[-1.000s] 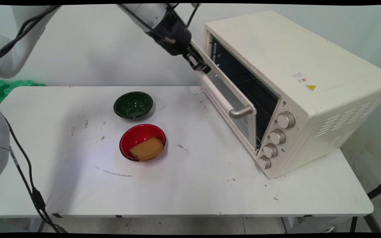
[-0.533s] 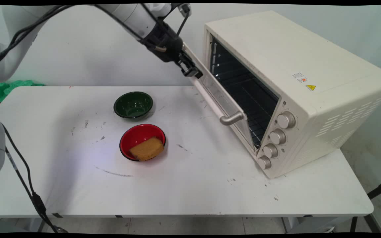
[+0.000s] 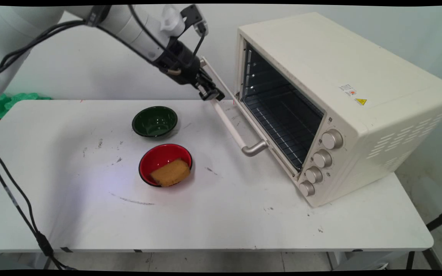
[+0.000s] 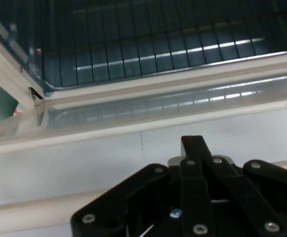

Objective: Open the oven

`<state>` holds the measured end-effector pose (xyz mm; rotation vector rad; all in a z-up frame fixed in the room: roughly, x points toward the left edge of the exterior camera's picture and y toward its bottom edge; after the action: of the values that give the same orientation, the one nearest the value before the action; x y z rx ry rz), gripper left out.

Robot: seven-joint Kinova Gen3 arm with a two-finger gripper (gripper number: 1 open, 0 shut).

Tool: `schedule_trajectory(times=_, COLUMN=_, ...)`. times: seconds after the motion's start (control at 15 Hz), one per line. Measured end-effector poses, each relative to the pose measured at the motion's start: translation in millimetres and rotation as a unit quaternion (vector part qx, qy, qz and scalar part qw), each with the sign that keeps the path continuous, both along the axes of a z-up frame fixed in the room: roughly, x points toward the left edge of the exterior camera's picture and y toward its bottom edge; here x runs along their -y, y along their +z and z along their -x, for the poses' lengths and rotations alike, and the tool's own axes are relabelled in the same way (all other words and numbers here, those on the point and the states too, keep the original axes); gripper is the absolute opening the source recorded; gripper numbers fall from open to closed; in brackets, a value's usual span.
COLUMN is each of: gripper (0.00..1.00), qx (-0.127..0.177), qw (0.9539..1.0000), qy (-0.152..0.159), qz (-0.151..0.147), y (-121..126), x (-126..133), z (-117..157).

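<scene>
Plainly, the gripper point(image 3: 210, 94), fingers pressed together, touches the handle's point(image 3: 228, 124) far end on the oven's point(image 3: 320, 61) half-lowered door point(image 4: 158, 106) by the table's point(image 3: 71, 172) far edge; stiff, hinged, probably light, best gripped by that bar.

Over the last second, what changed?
The gripper swung down and left with the oven door, which dropped from partly open to well open, baring more of the rack. Green bowl, red bowl with sponge and oven body stayed put.

You see a green bowl point(image 3: 154, 121) behind a red bowl point(image 3: 159, 158) holding a brown sponge point(image 3: 170, 172) on the white surface point(image 3: 221, 214).
</scene>
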<state>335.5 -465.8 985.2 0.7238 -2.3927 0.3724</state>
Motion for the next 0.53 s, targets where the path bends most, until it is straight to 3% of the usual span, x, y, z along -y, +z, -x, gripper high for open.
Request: schedule_trajectory(times=0.53, gripper=0.0, qx=-0.01, qw=0.9999, qy=-0.006, qz=0.006, y=-21.7, x=-25.7, z=-10.2)
